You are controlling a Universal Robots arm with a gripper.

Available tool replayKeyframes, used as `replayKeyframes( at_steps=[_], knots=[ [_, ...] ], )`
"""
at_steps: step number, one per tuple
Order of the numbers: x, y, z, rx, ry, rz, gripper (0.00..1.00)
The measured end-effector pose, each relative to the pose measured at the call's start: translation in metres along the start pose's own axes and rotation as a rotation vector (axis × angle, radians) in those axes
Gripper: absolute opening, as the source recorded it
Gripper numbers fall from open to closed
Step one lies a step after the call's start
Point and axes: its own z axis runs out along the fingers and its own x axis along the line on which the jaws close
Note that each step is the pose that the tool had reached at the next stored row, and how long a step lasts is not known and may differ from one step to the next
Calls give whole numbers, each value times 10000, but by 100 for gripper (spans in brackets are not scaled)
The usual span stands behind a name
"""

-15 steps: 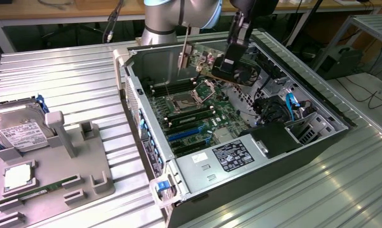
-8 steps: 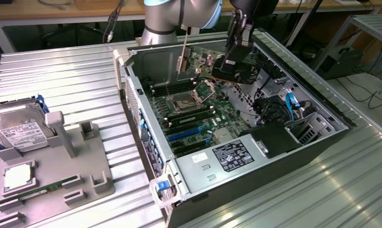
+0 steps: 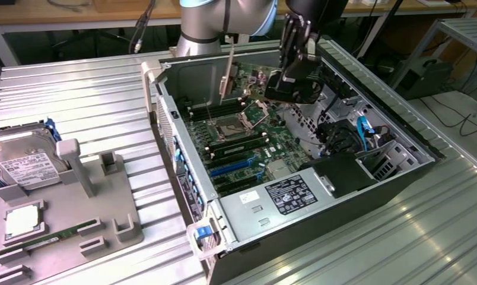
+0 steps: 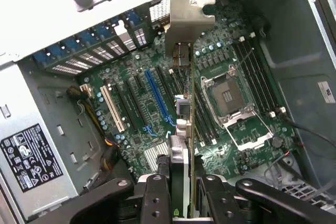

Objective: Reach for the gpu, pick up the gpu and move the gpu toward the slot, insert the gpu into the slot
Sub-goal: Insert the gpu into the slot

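while the gripper [image 3: 272,89] hangs over the open computer case [image 3: 179,154], its jaws stand partly closed on the gpu [image 3: 227,77], clamping the card edge-on above the green motherboard [image 3: 262,142]. from the wrist view, the silver bracket [image 4: 184,24] sits at the end far from the fingers [image 4: 157,192], and the long blue slot [image 4: 157,98] lies just beside the card's line, the gpu not yet seated in it. on the tabletop [image 3: 88,89] at the exterior view's left, a grey fixture [image 3: 72,202] carries a hard drive [image 3: 21,163] and a memory stick [image 3: 48,240]
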Motion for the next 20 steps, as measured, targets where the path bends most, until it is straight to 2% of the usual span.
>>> replayKeyframes(
  at_steps=[3, 6, 11, 20],
  knots=[
    [-1, -3, 11, -37, -52, -427, 27],
    [1, -5, 14, -51, -70, -670, 27],
    [-3, -15, 17, -63, -56, -1208, 27],
    [-45, -1, 87, 16, -27, -2317, 27]
  ],
)
